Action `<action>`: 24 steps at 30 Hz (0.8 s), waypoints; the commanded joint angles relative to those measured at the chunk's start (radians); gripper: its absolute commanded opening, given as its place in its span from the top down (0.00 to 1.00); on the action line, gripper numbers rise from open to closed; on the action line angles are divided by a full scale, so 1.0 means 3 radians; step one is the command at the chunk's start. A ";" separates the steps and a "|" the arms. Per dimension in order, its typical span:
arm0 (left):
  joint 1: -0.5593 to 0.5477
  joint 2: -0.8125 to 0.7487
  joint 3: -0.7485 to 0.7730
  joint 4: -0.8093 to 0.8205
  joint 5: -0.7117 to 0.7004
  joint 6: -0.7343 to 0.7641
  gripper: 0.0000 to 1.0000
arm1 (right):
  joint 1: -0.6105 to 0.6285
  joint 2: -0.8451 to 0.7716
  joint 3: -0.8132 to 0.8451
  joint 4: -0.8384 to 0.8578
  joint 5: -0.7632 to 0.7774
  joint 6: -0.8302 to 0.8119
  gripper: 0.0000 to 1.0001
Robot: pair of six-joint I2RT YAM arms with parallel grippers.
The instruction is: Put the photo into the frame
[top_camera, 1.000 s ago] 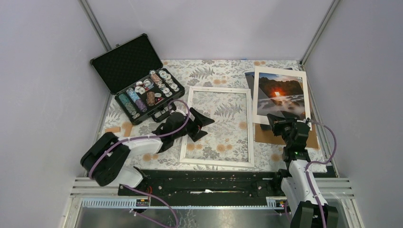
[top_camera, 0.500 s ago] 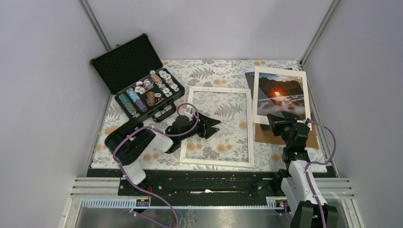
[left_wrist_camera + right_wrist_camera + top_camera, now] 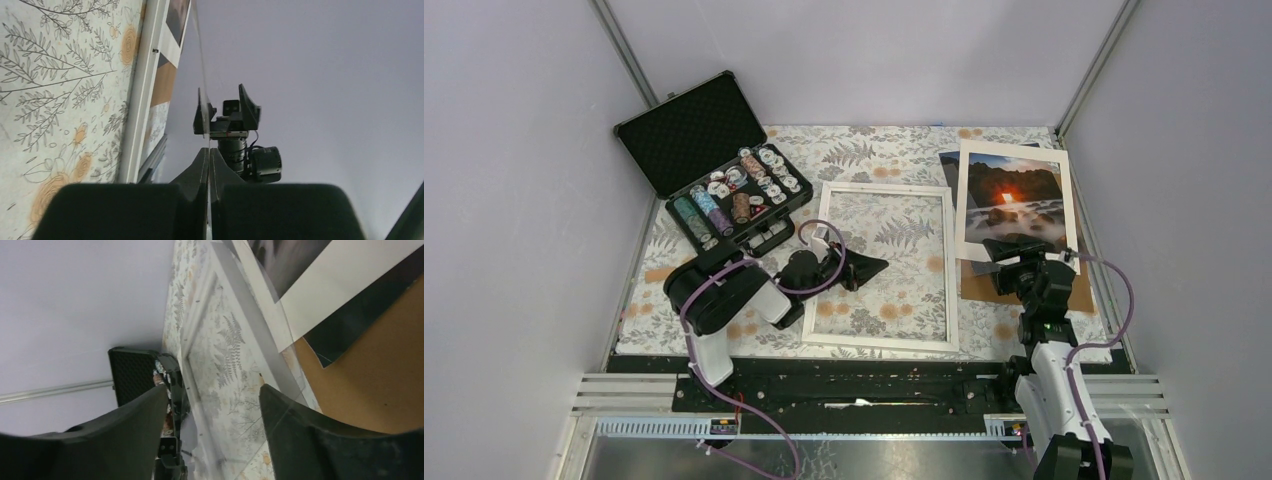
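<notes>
The left gripper (image 3: pixel 208 150) has its jaws pinching what looks like a clear sheet (image 3: pixel 190 100) above the frame (image 3: pixel 879 187). The right gripper (image 3: pixel 212 395) has its jaws spread. Next, I'd judge, it must grasp the photo (image 3: pixel 1014 190) lying far right.

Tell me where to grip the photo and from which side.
I would take the photo by its near white border, coming from the near side with the right gripper, jaws low. It lies flat over the brown board, so only an edge offers a pinch, and that one is closest.
</notes>
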 commanded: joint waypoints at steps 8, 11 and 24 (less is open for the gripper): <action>0.0384 -0.0799 0.0228 -0.1508 0.0537 0.1517 1.00 | 0.0008 0.0179 0.0924 -0.1449 -0.0070 -0.2121 0.00; 0.0550 -0.0821 0.0307 -0.1769 0.0773 0.1790 1.00 | 0.0008 0.0558 0.1149 -0.1554 -0.0212 -0.2354 0.00; 0.0906 -0.1071 0.0495 -0.2873 0.1270 0.2734 1.00 | 0.0008 0.2354 0.1613 -0.0888 -0.1643 -0.2347 0.00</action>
